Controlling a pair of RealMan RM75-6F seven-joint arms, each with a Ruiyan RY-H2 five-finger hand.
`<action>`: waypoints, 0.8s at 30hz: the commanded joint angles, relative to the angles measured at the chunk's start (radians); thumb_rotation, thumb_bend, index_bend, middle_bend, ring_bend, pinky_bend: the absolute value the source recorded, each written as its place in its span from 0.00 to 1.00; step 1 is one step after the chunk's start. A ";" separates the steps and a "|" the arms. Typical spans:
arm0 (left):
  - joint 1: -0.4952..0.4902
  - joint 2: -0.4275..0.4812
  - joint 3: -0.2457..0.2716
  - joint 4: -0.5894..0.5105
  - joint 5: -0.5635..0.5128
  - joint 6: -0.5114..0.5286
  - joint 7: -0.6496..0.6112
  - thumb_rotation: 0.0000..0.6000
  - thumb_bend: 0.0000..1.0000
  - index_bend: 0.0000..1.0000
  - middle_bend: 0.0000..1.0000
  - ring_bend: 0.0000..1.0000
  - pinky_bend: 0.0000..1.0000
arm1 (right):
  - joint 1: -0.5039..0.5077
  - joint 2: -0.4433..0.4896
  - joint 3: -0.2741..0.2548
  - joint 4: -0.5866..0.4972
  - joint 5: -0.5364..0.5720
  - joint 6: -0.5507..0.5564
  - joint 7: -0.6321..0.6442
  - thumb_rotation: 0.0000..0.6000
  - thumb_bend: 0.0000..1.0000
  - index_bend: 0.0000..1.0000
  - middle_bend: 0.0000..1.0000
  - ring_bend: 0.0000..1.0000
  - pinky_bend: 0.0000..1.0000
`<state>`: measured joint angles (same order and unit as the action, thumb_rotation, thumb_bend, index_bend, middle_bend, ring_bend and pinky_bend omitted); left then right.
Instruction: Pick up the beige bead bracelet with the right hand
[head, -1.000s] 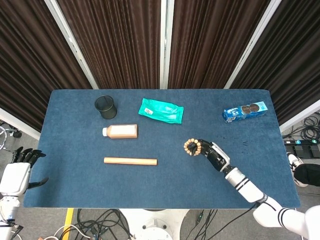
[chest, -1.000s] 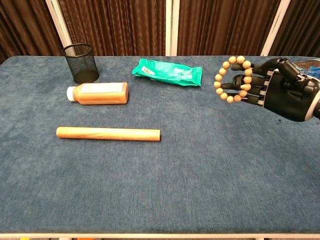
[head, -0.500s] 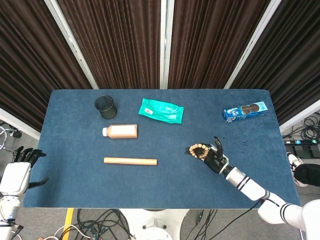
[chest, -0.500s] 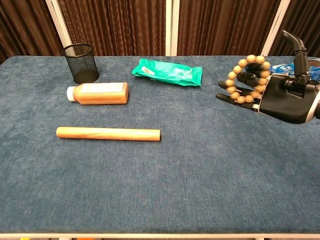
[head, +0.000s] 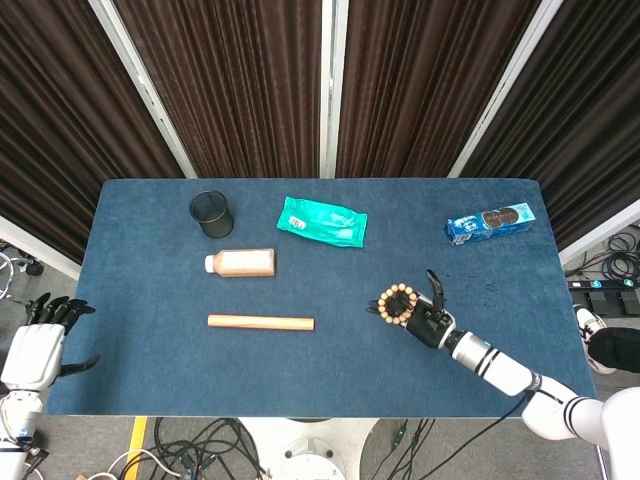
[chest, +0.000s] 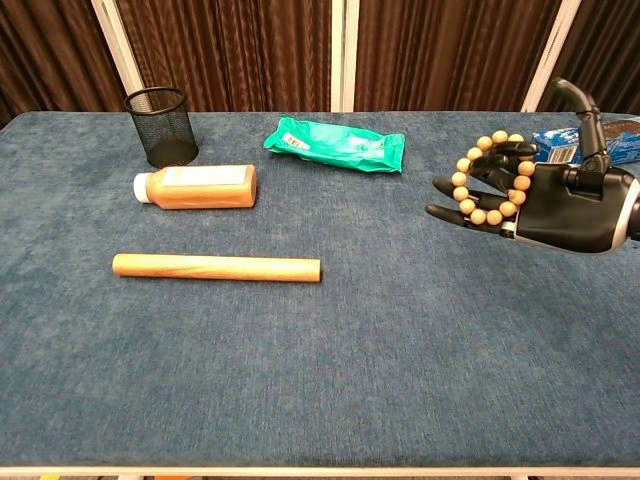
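Note:
The beige bead bracelet (head: 395, 303) (chest: 490, 180) is looped over the fingers of my right hand (head: 428, 322) (chest: 560, 200), right of the table's middle. That hand lies palm up well above the blue cloth. Its fingers point left through the ring of beads and its thumb sticks up. The bracelet is off the table, carried on the fingers. My left hand (head: 35, 345) hangs off the table's front left corner with its fingers apart and nothing in it. It shows only in the head view.
A wooden stick (head: 260, 322) (chest: 216, 267) lies left of centre, with an orange bottle (head: 242, 263) (chest: 197, 186) on its side behind it. Further back are a black mesh cup (head: 211, 213) (chest: 160, 125) and a green packet (head: 322, 221) (chest: 335, 145). A blue cookie pack (head: 490, 222) (chest: 600, 143) lies at the back right.
My right hand has rolled from palm-sideways to palm-up. The bracelet went from standing at the fingertips to lying further back over the fingers. The left hand is unchanged.

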<state>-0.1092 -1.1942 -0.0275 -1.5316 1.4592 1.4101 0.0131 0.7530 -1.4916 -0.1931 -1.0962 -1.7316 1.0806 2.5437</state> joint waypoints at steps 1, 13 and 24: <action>-0.001 0.000 0.001 0.000 -0.001 -0.003 0.000 1.00 0.04 0.30 0.22 0.12 0.06 | -0.009 0.010 0.034 -0.050 0.090 -0.070 -0.292 0.14 0.41 0.77 0.64 0.27 0.16; -0.001 -0.007 0.001 0.012 0.000 0.000 -0.009 1.00 0.04 0.30 0.22 0.12 0.06 | -0.060 0.013 0.123 -0.151 0.233 -0.127 -0.658 0.19 0.64 0.75 0.64 0.27 0.16; -0.005 -0.007 -0.001 0.012 0.001 -0.003 -0.008 1.00 0.04 0.30 0.22 0.12 0.06 | -0.084 0.010 0.159 -0.157 0.238 -0.141 -0.734 0.42 0.64 0.73 0.64 0.27 0.16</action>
<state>-0.1145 -1.2015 -0.0286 -1.5196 1.4592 1.4064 0.0051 0.6709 -1.4815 -0.0371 -1.2551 -1.4936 0.9410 1.8153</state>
